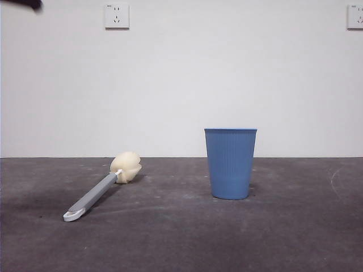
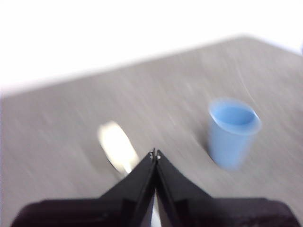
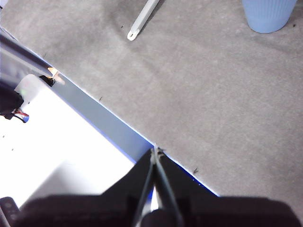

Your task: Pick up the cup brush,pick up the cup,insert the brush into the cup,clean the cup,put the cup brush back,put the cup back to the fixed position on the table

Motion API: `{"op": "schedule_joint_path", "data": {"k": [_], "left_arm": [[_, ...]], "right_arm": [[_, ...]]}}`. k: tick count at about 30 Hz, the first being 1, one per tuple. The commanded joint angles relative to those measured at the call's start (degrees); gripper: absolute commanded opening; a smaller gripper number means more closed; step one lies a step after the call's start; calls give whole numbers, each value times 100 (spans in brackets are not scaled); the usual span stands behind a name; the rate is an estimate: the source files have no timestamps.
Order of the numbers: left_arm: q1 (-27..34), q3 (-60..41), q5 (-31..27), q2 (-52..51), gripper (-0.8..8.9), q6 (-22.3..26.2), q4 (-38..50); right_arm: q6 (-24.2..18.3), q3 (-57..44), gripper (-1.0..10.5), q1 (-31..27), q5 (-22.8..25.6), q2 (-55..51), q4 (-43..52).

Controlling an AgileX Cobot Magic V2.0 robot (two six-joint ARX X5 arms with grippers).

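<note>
On the table [image 1: 181,238], ribbed blue cup [image 1: 230,163] stands upright; both end effectors closed, empty.

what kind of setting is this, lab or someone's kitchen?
Likely a lab test bench: bare white wall with sockets, a plain grey table, and only a cup brush and blue cup staged on it.

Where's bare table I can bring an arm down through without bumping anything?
Bare stretches: between the cup brush and the cup, the whole near strip of the table in front of both, and the side beyond the cup. Only the brush's diagonal line is tight. Both grippers are shut, clear of both things.
</note>
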Motion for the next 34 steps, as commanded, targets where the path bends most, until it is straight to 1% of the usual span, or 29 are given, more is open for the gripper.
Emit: {"op": "schedule_joint_path", "data": {"k": [1, 5, 8, 11, 15, 23, 25, 28, 32, 34], "left_arm": [[940, -149, 339, -334, -3, 800, 345], [1998, -529, 769, -890, -3, 850, 590], [2420, -957, 721, -1346, -3, 857, 623], [2688, -1484, 732, -1821, -3, 855, 649], [2833, -2197, 730, -2376, -3, 688, 656], [2865, -3342, 728, -3237, -3, 136, 649], [2865, -3517, 730, -3335, -3, 13, 651], [2865, -3552, 723, -3335, -3, -57, 293], [2865, -3552, 737, -3335, -3, -114, 284], [2865, -3552, 763, -3335, -3, -278, 339]], "right_arm": [[-44, 17, 4, 7, 11, -11, 11], [-44, 17, 4, 7, 11, -11, 11], [-44, 17, 4, 7, 11, -11, 11], [-44, 17, 4, 7, 11, -11, 11], [-44, 17, 4, 7, 13, -11, 11], [-44, 17, 4, 7, 13, -11, 11], [-44, 17, 4, 7, 13, -11, 11], [-44, 17, 4, 7, 11, -11, 11], [-44, 17, 4, 7, 11, -11, 11], [-44, 17, 4, 4, 13, -11, 11]]}}
